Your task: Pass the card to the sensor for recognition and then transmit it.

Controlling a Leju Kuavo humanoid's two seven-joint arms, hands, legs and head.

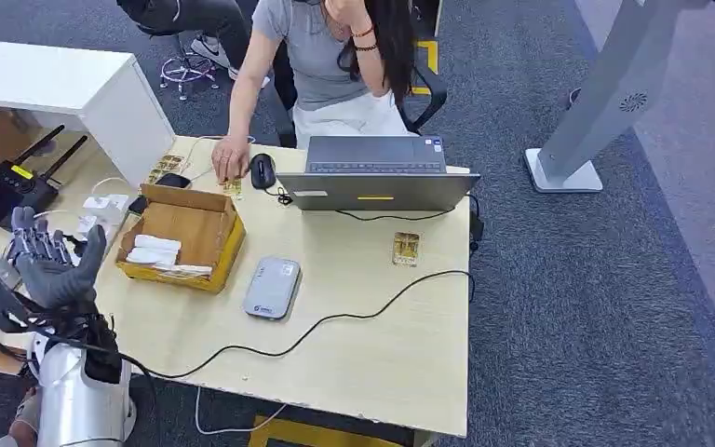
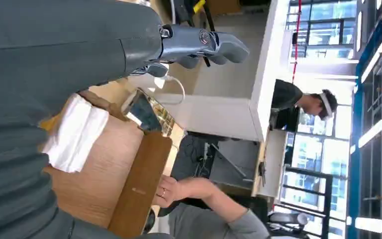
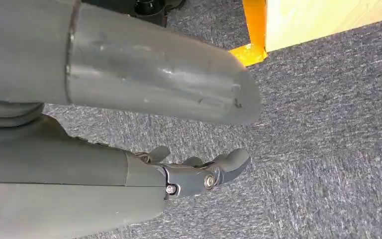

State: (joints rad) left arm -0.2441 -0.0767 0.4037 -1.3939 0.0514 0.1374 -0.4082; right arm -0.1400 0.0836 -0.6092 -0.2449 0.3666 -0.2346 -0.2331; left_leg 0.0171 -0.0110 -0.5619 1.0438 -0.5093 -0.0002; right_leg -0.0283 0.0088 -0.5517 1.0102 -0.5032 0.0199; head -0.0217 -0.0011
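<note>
My left hand [image 1: 51, 261] is raised at the lower left of the head view, fingers [image 1: 33, 244] spread and empty, silver forearm below. My right hand [image 3: 199, 174] hangs with fingers apart, holding nothing.

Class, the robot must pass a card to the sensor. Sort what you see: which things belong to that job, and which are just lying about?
Belongs to the job:
card
grey sensor
left hand, raised, holding nothing

Just lying about:
cardboard box of white packets
laptop
mouse
black router
black cable
</note>
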